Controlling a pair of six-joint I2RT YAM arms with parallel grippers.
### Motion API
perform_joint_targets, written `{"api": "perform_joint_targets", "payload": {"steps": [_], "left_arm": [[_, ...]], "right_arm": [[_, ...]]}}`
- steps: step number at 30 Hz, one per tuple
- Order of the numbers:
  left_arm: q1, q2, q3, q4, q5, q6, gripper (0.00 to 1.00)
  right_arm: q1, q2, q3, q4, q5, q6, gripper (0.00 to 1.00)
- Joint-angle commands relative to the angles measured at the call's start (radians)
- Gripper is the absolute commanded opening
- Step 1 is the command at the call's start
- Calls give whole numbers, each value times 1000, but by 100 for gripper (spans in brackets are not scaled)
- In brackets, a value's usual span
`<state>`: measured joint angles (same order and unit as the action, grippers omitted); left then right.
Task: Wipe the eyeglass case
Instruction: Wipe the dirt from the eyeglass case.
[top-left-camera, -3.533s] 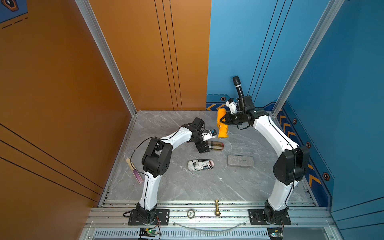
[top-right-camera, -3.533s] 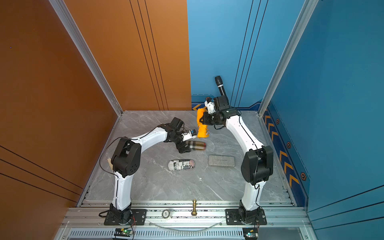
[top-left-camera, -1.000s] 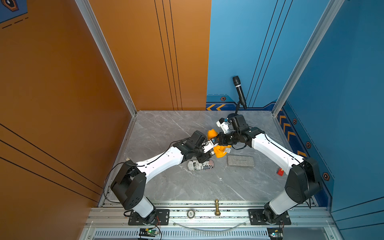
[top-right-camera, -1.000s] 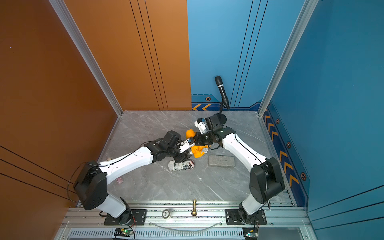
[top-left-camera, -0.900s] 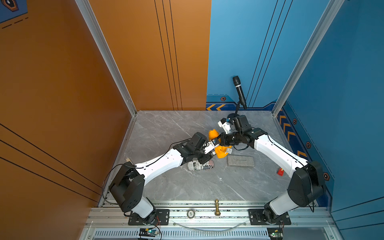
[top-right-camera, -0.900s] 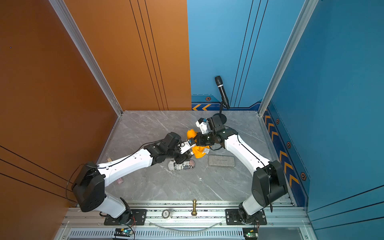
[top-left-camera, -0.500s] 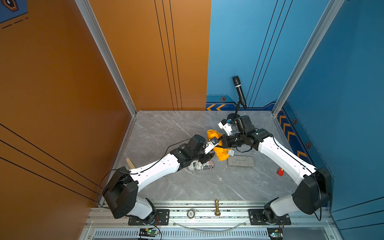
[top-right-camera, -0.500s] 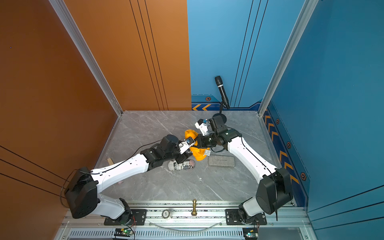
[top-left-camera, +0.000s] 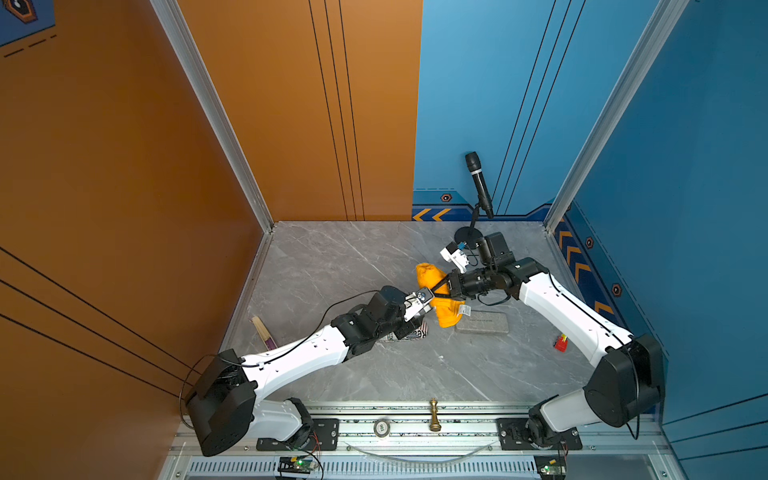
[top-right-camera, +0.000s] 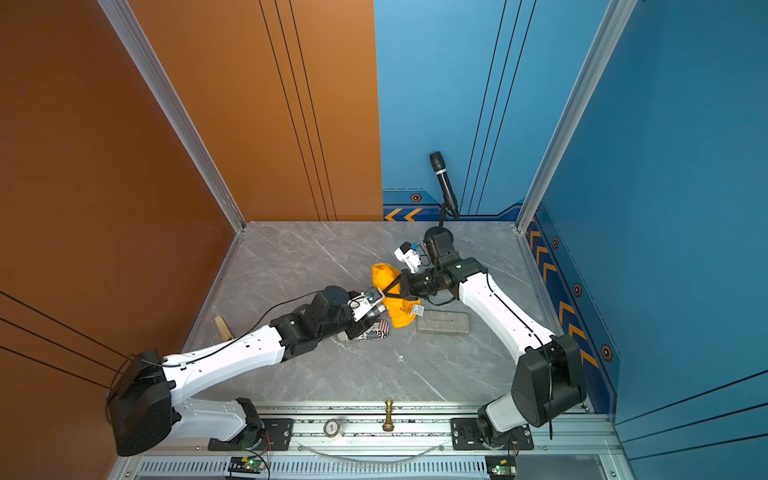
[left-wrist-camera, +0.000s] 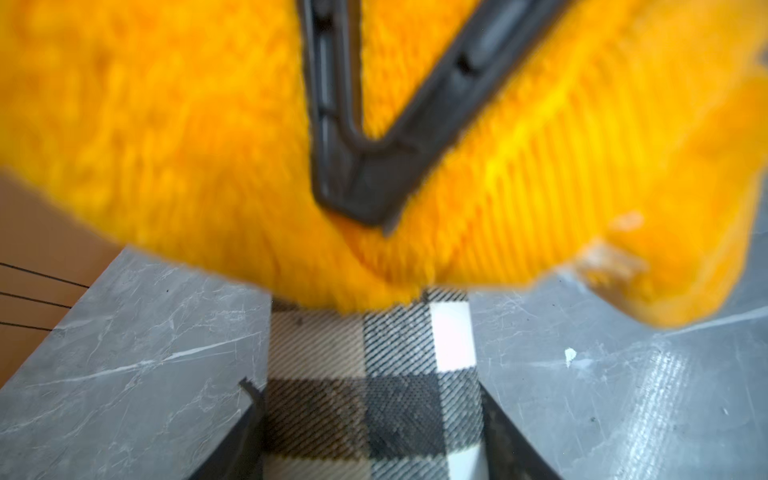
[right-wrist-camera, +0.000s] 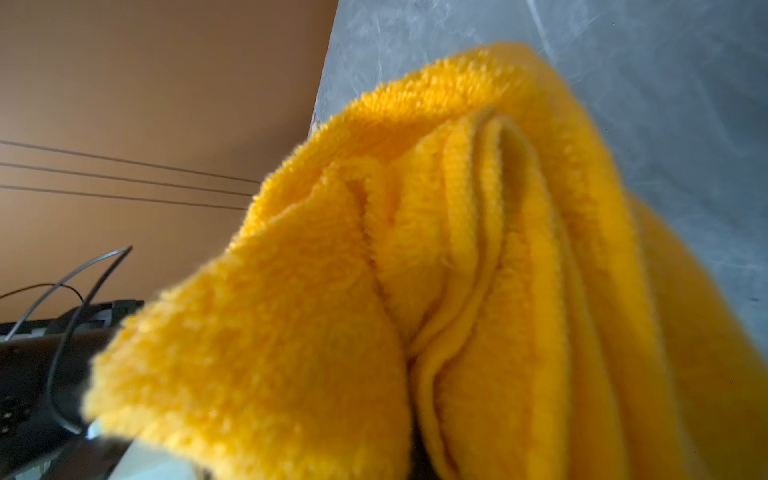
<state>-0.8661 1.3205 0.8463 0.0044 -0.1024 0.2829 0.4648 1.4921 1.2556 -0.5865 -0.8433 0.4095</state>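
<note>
eyeglass case (left-wrist-camera: 374, 395) (plaid), orange cloth (top-left-camera: 446, 313) overlapping it

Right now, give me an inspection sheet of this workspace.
Surface: grey marble table.
Job's things: plaid case between the left fingers; orange cloth over its far end.
Clutter: printed case, grey case, red piece, wooden stick, chess piece, roll on the rail, microphone.
Grippers: left gripper shut on the plaid case; right gripper shut on the cloth.
Cables: black cable loops off the left arm.
Surroundings: orange wall, blue wall.
</note>
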Motion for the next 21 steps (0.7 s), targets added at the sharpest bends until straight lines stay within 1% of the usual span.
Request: {"api": "perform_joint_targets", "payload": {"steps": [1,3,7,9,11,13,16,18,19,21], "left_arm": [[-9,-54,22,135,-12,2,36],[-5,-50,22,136,-14,0,35],[7,-55,20,140,-3,-6,36],[14,-55,22,138,2,-6,36],[20,-54,22,140,5,-9,36],[26,-52,26,145,12,-16,36],[36,-40,32,156,16,-23,36],[39,-31,39,156,21,-24,36],[39,-27,43,154,24,-20,36],[40,-24,51,141,27,-13,36]], "right_arm": [[78,-2,-38,36,62,52,0],[63,-17,-34,33,90,34,0],[-77,-27,-11,-88,158,-59,0],[-106,-32,5,-124,166,-83,0],[-79,-45,6,-108,172,-70,0],[-18,-53,-20,-35,175,-22,0],[63,-23,-56,82,112,56,0],[70,2,-70,127,75,77,0],[58,10,-65,117,79,64,0],[2,20,-45,50,102,7,0]]}}
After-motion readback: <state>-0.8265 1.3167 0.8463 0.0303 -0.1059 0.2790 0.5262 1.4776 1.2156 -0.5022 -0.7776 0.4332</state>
